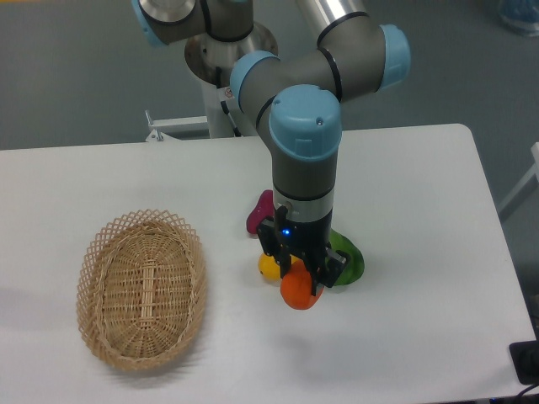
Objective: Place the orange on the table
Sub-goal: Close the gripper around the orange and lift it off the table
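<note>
The orange [296,292] is a small round orange-red ball held between the fingers of my gripper [301,284], which is shut on it. It hangs high over the white table [404,210], right of centre, well clear of the surface. The arm comes down from above and hides what lies directly behind the gripper.
A yellow fruit [269,267] sits just left of the gripper, a green vegetable [348,257] just right of it, and a magenta object [259,215] behind. An oval wicker basket [141,289] stands empty on the left. The table's right edge runs near x 600.
</note>
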`<control>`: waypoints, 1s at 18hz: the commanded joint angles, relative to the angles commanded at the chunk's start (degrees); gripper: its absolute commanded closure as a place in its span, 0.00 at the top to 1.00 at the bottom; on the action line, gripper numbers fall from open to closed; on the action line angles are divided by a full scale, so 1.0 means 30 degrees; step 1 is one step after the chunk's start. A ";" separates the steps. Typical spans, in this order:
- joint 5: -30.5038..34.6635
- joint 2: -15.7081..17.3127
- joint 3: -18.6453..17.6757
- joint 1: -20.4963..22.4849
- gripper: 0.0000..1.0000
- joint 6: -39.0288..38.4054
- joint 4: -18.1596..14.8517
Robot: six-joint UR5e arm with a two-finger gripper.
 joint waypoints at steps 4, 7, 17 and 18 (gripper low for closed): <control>-0.0029 0.0029 -0.0147 -0.0029 0.45 0.0000 0.0059; 0.0000 -0.0029 -0.0147 -0.0029 0.45 -0.0291 0.0059; 0.0350 -0.1139 -0.0206 -0.0613 0.45 -0.2165 0.1782; 0.0497 -0.1346 -0.0206 -0.0673 0.45 -0.2806 0.2164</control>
